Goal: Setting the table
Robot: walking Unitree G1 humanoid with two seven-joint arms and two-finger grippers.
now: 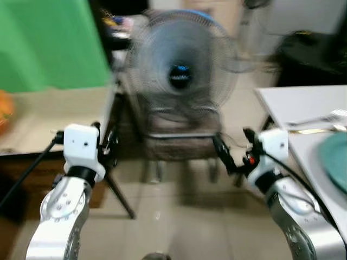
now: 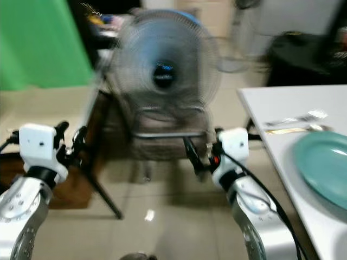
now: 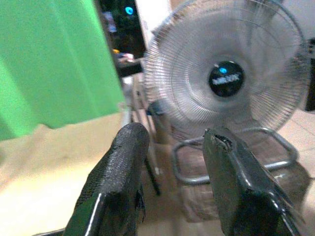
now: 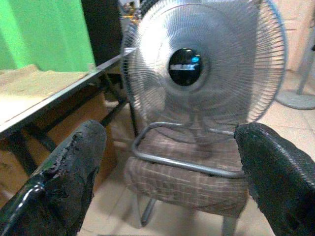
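At the right stands a white table with a teal plate near its front. A silver fork and a gold-coloured piece of cutlery lie just beyond the plate. My right gripper hangs in the air left of the table's edge, open and empty. Further left my left gripper is raised at the same height, also open with nothing between its fingers. Both head views are blurred. In each wrist view the open left gripper and right gripper point at the fan.
A large grey fan stands on a plaid-seated metal chair straight ahead. A beige-topped table with black legs is at the left, below a green screen. Something orange sits at its left edge. Tiled floor lies between.
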